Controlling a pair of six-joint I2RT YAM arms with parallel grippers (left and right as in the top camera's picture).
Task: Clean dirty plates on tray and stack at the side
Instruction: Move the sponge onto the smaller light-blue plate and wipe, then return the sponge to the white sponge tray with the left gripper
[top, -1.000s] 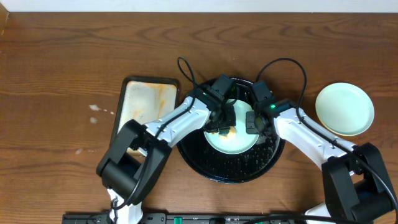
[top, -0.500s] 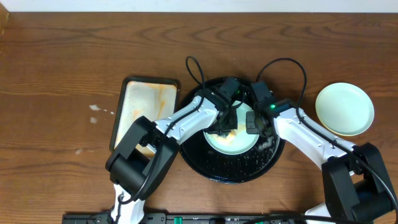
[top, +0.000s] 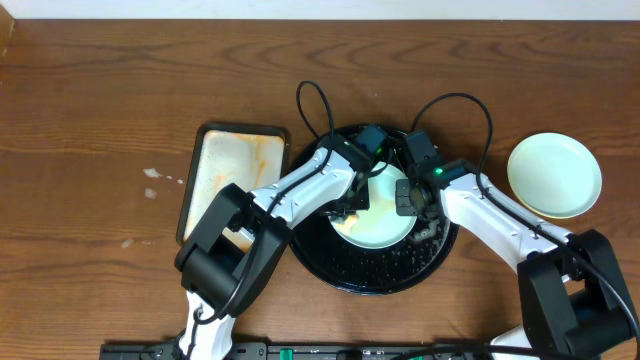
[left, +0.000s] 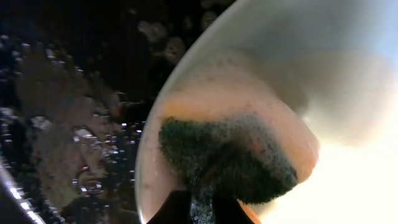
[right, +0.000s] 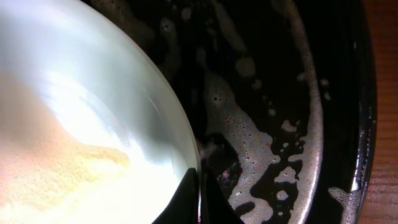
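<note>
A light mint-blue plate (top: 378, 218) lies in the black tray (top: 372, 268). My left gripper (top: 350, 205) is shut on a dark green sponge (left: 230, 155) pressed on the plate's (left: 348, 93) left rim, its soft side orange. My right gripper (top: 408, 198) is shut on the plate's right rim (right: 186, 140). The plate (right: 74, 124) holds soapy orange foam. A second pale plate (top: 555, 175) rests on the table at the right. The third plate is hidden or out of view.
A pale orange-stained rectangular tray (top: 232, 165) lies left of the black tray. The black tray's floor (right: 280, 106) is wet with foam patches. Black cables (top: 455, 105) arc over the tray's far side. A white mark (top: 152, 172) is on the wood at the left.
My left gripper with the sponge has shifted slightly left and toward me across the plate. The right gripper and the plate have stayed in place.
</note>
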